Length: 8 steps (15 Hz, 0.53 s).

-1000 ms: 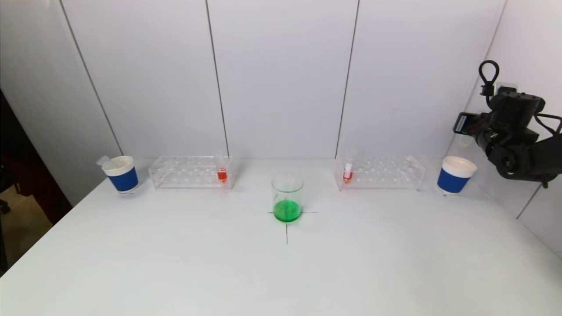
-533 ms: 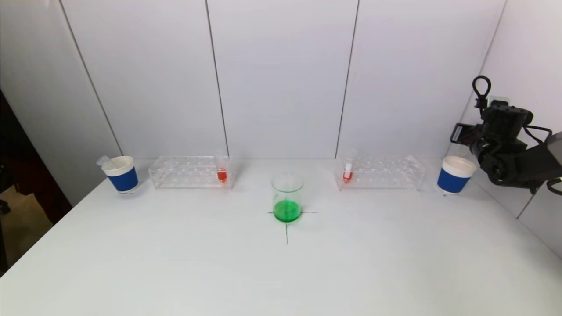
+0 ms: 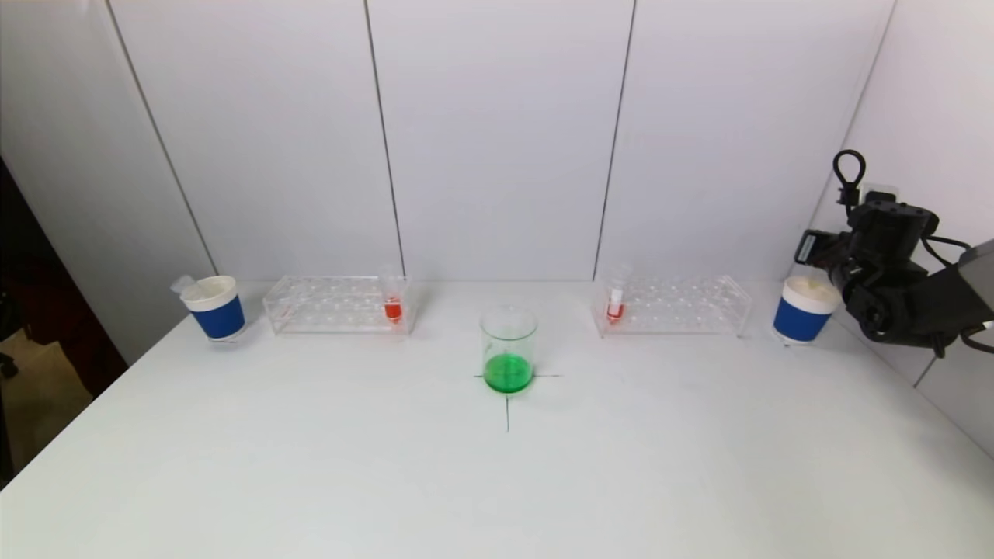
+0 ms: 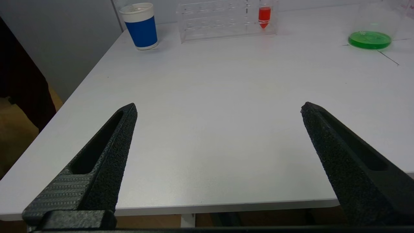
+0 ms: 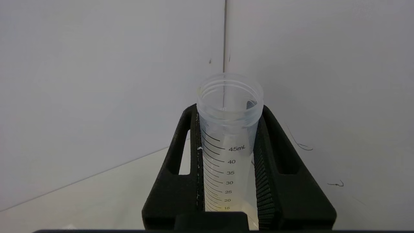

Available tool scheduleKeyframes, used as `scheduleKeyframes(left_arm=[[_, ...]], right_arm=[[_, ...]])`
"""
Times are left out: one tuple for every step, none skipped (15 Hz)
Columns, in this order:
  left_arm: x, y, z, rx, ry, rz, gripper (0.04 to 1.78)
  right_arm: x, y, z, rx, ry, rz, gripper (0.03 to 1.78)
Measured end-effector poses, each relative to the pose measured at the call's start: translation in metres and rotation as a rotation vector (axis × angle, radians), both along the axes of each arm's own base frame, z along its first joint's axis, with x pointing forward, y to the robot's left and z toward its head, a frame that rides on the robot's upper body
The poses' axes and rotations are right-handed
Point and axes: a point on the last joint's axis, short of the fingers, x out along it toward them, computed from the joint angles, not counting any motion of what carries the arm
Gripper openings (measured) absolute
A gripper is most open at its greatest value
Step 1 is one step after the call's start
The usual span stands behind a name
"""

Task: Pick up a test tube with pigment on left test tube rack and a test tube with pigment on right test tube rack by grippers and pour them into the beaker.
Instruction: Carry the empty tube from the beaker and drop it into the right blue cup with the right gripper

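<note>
Empty test tube [image 5: 229, 142] clamped between right gripper [image 5: 226, 111] jaws, left gripper [image 4: 218, 108] jaws spread

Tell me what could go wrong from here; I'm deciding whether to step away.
1. The right gripper, beside the right blue cup, is shut on an emptied tube; a misaligned drop could tip that cup.
2. Leftover drops might fall onto the table.
3. The beaker stands between both racks; an arm sweeping inward could knock it and spill the green liquid.

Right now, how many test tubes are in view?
4: red-filled tube in the left rack, one in the right rack, one in the left cup, one in the right gripper.
</note>
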Motion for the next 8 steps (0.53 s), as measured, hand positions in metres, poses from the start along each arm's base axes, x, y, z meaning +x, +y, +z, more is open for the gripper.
scheduleKeyframes(left_arm=[[0.0,0.0,0.0,0.0,0.0,0.0,1.77],[0.0,0.0,0.0,0.0,0.0,0.0,1.77],[0.0,0.0,0.0,0.0,0.0,0.0,1.77],[0.0,0.0,0.0,0.0,0.0,0.0,1.77],[0.0,0.0,0.0,0.0,0.0,0.0,1.77],[0.0,0.0,0.0,0.0,0.0,0.0,1.77],[0.0,0.0,0.0,0.0,0.0,0.0,1.77],[0.0,0.0,0.0,0.0,0.0,0.0,1.77]], right_arm=[[-0.001,0.0,-0.003,0.002,0.007,0.0,0.5],[-0.003,0.001,-0.006,0.004,0.015,0.0,0.5],[-0.004,0.001,-0.008,0.002,0.013,0.0,0.5],[-0.006,0.001,-0.01,0.002,0.016,-0.001,0.5],[-0.007,0.001,-0.012,0.003,0.019,0.0,0.5],[-0.008,0.002,-0.014,0.004,0.024,0.001,0.5],[-0.009,0.003,-0.016,0.006,0.031,0.002,0.5],[-0.009,0.003,-0.017,0.007,0.035,0.003,0.5]])
